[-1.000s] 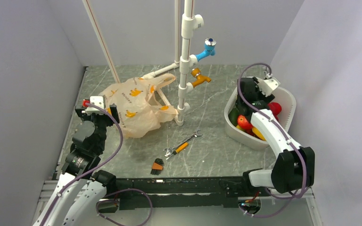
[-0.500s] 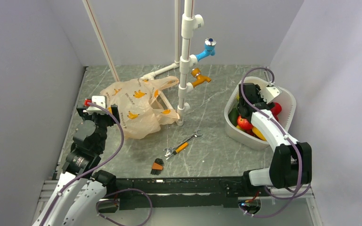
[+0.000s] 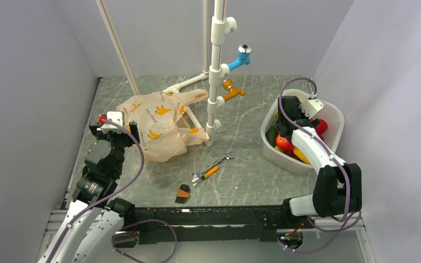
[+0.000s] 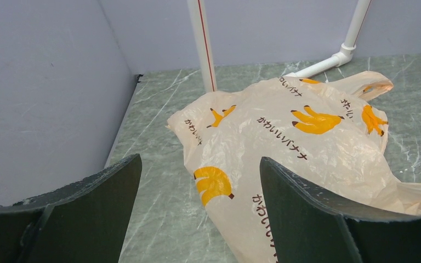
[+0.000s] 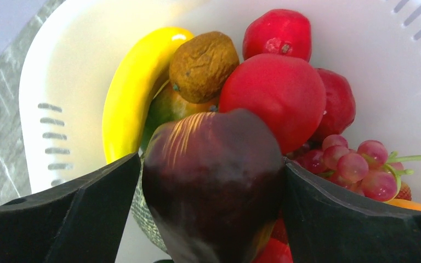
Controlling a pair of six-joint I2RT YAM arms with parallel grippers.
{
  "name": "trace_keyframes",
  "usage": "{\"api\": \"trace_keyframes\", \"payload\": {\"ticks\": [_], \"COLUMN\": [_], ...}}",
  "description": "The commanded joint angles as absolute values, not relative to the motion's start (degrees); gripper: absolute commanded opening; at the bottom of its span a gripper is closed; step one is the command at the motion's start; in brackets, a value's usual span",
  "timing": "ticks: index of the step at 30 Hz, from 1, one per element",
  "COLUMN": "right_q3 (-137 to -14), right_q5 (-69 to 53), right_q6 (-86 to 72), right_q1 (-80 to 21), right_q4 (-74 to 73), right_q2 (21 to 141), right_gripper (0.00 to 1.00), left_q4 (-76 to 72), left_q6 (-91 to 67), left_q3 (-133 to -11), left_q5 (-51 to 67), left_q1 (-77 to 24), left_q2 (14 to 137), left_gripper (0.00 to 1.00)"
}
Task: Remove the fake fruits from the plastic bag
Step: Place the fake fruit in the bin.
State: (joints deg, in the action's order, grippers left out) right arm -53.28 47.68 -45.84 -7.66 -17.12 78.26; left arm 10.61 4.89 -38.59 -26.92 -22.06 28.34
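right hand point(image 5: 211, 162) had lowered a dark fruit point(image 5: 214, 192) into the white basket point(image 5: 66, 71); grip or release, i could not tell. left hand point(image 4: 200, 160) stood open facing the plastic bag point(image 4: 318, 153).

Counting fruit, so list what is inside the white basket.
Visible in the basket: a yellow banana, a brown fruit, red fruits, pink grapes and a dark maroon fruit nearest the camera. Whatever lies beneath the pile is covered.
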Motion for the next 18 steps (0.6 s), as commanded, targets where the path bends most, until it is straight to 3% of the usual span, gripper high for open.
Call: {"api": "trace_keyframes", "payload": {"ticks": [1, 10, 18], "right_q3": [-53.23, -55.24, -56.74], "right_q5": [45.16, 48.95, 53.93], "right_q6": [-43.44, -39.95, -37.12], "right_q1": [-8.32, -13.66, -26.45], "right_q4": [-17.64, -21.67, -27.23], "right_q2": [75.86, 70.45, 62.27], "right_gripper": [0.99, 0.99, 0.99], "left_q4": [9.25, 9.35, 9.69], "left_q6": [4.83, 4.25, 3.59], "left_q3": [-39.55, -39.55, -39.68], "left_q5": [-26.11, -25.64, -25.40], "left_q1": [-21.88, -21.87, -21.97], "left_q2": [28.04, 27.73, 27.59], "left_gripper": [0.85, 0.85, 0.85]}}
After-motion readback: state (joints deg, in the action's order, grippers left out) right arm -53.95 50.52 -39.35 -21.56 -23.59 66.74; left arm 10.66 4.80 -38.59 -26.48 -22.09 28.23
